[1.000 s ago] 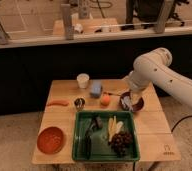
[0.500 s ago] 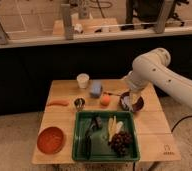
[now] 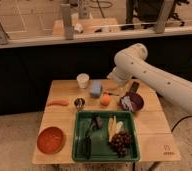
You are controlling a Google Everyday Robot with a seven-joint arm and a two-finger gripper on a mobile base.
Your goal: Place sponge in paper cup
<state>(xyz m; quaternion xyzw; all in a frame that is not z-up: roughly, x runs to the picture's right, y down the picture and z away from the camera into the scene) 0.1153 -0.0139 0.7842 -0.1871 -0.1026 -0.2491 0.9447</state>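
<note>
One view: the camera view looks down on a wooden counter [image 3: 154, 127].
sponge [image 3: 95, 90]: a pale blue block lying on the counter at the far middle, just right of the paper cup [image 3: 82, 80] and not in it.
hand [image 3: 111, 89]: at the end of the white arm [image 3: 139, 65], high over the counter just right of the sponge and beyond the orange fruit [image 3: 105, 100]. Cannot tell whether it is apart or together.
near side: a green tray [image 3: 75, 135], with a red bowl [image 3: 50, 139] to its left.
</note>
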